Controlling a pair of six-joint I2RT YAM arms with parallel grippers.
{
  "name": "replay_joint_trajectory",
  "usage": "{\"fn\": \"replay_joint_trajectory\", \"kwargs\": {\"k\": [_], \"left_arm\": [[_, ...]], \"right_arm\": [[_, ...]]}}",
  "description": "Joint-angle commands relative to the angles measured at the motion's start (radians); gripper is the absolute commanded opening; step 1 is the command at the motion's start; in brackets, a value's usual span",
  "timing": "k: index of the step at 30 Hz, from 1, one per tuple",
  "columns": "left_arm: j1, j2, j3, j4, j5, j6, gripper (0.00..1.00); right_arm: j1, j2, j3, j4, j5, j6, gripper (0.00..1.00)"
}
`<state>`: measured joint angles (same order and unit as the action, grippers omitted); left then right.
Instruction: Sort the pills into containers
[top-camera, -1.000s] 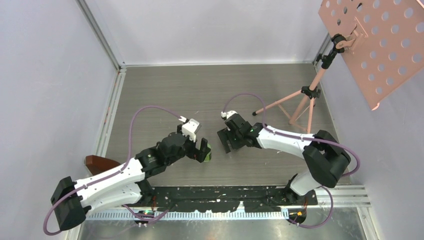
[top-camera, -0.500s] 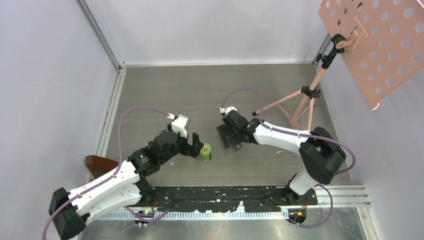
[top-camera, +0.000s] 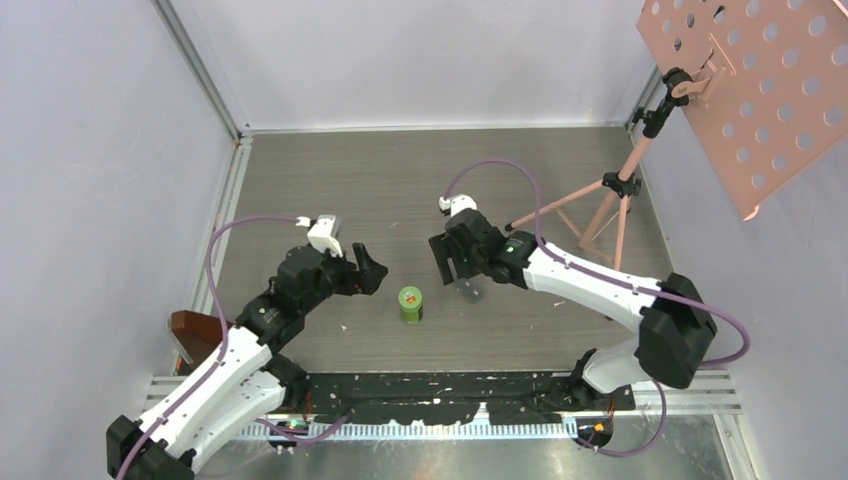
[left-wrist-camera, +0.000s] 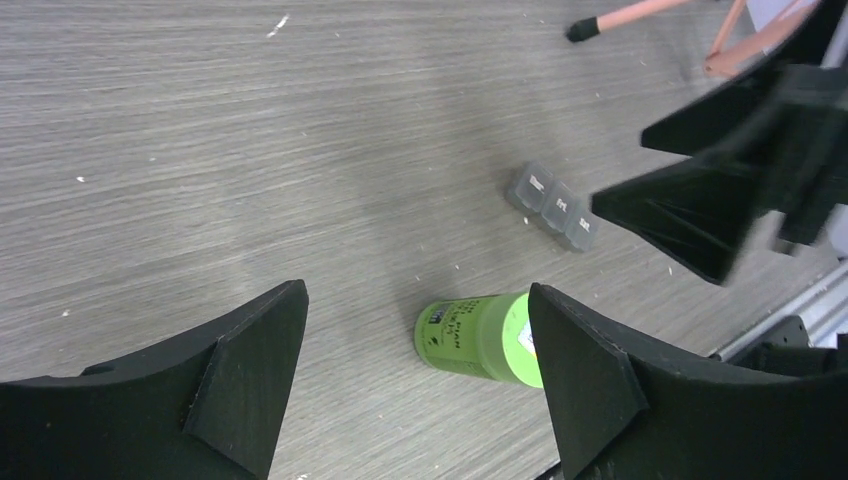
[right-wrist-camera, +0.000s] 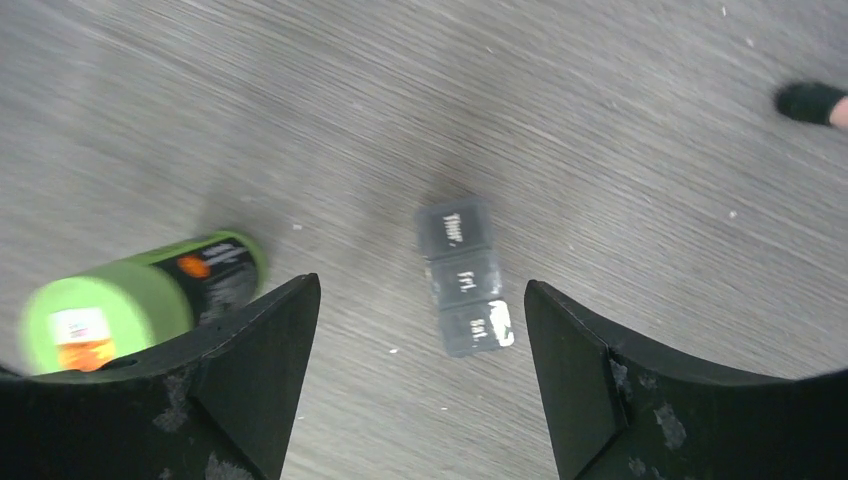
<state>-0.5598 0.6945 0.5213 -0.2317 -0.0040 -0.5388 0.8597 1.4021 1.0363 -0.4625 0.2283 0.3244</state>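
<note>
Green bottle (top-camera: 410, 303) stands upright near the middle of the table (top-camera: 400, 180), somewhat toward the near edge; cap up, long axis vertical. Grey pill case (top-camera: 469, 291) lies flat just to its right, apart from it, compartments in a row; the top view shows its long axis running roughly near-to-far, slightly skewed. Lids marked with day labels, appear closed. No loose pills visible in any view.

Left gripper (top-camera: 368, 270) hangs left of the bottle, jaws wide, holding nothing. Right gripper (top-camera: 452, 257) is just beyond the case, jaws wide, also empty.

Handling, judged: bottle looks like rigid plastic, light, smooth-walled and likely to slip or tip; best taken across the label band at mid-height, not by the cap. Case is light, stiff, low-profile; little height to pinch, so grip across its short sides, pads close to the table. May skid if nudged.
</note>
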Motion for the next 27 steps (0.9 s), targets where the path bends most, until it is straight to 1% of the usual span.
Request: {"fn": "replay_joint_trajectory", "kwargs": {"k": [1,6,11,15,20,21,23,25,27], "left_arm": [[0.006,-0.006,0.03,0.003,0.087,0.014,0.84],[0.006,-0.011,0.047,-0.007,0.096,0.03,0.84],[0.006,0.002,0.061,-0.003,0.101,0.034,0.84],[0.006,0.018,0.072,-0.002,0.105,0.039,0.84],[0.006,0.03,0.086,-0.001,0.106,0.046,0.84],[0.006,0.033,0.088,-0.001,0.109,0.047,0.84],[0.006,0.039,0.095,-0.001,0.113,0.048,0.84],[0.006,0.045,0.101,0.0,0.113,0.048,0.84],[0.006,0.051,0.106,0.005,0.112,0.047,0.84]], "right_arm": [[-0.04,0.076,0.001,-0.064,0.089,0.011,0.83],[-0.074,0.174,-0.029,-0.038,-0.025,-0.037,0.83],[-0.075,0.258,-0.027,-0.042,-0.054,-0.06,0.8],[-0.074,0.289,-0.031,-0.046,-0.09,-0.067,0.74],[-0.074,0.289,-0.044,-0.046,-0.086,-0.063,0.63],[-0.074,0.282,-0.045,-0.047,-0.083,-0.062,0.62],[-0.074,0.267,-0.049,-0.053,-0.084,-0.058,0.64],[-0.074,0.25,-0.064,-0.06,-0.076,-0.055,0.72],[-0.075,0.237,-0.082,-0.069,-0.066,-0.041,0.73]]}}
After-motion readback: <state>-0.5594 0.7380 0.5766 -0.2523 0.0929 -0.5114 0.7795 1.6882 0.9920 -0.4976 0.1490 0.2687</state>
